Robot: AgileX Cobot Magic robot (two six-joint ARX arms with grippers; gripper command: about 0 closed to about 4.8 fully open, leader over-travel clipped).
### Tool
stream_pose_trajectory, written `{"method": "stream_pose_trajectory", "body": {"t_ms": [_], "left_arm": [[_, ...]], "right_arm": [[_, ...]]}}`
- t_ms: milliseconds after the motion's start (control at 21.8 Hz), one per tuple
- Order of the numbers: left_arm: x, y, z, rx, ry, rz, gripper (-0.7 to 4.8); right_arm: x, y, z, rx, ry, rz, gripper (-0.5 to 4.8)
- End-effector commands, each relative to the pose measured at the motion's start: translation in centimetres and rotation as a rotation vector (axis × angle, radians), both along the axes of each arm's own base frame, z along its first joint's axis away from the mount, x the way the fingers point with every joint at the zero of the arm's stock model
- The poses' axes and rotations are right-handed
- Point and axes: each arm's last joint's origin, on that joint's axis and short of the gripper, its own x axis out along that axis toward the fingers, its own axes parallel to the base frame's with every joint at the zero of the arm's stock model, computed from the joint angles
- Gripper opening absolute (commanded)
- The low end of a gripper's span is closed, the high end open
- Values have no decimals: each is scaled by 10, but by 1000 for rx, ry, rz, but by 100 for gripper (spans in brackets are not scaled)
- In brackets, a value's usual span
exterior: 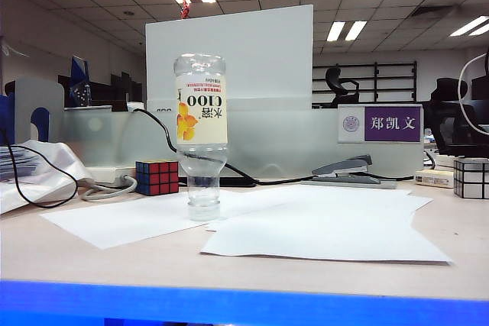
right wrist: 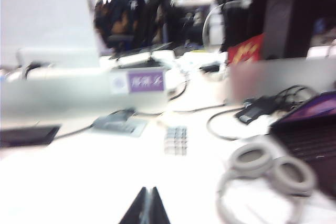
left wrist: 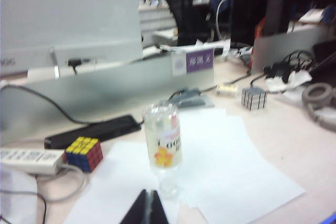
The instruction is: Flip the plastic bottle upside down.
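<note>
On the left of the exterior view a colourful puzzle cube (exterior: 157, 177) is seen on the worktop (exterior: 458, 227), beside a white power strip (exterior: 107, 175) and its light grey cable. Just right of it the plastic bottle (exterior: 201, 135) is found standing upside down on its cap, on sheets of white paper (exterior: 321, 230), its label inverted. It appears empty, so it is judged light, thin-walled and easily toppled; its clear, smooth body would best be gripped at the labelled middle. Further right a grey stapler (exterior: 344, 169) and a mirrored cube (exterior: 470, 177) are seen.

In the left wrist view the left pincer (left wrist: 148, 208) is shown clenched and empty, near the bottle. In the right wrist view the right pincer (right wrist: 148, 208) is likewise clenched on nothing, with grey headphones (right wrist: 268, 171) close by.
</note>
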Motion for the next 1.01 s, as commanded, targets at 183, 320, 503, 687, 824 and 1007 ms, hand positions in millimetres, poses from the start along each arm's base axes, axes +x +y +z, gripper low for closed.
{"method": "stream_pose_trajectory", "body": {"t_ms": [183, 320, 503, 687, 824, 1007], "left_arm": [[12, -2, -22, 14, 45, 6, -5], [20, -3, -30, 4, 48, 11, -5], [25, -2, -26, -94, 12, 41, -5], [32, -3, -31, -179, 23, 48, -5], [43, -4, -49, -206, 71, 69, -5], [56, -5, -71, -257, 127, 117, -5]], "right_arm": [[29, -7, -17, 10, -1, 295, -9], [40, -13, -19, -6, -33, 215, -9], [69, -26, -33, 48, -82, 133, -9], [107, -40, -58, 155, -178, 145, -9], [142, -55, -105, 283, -234, 97, -9], [163, -64, -156, 371, -231, 39, -9]]}}
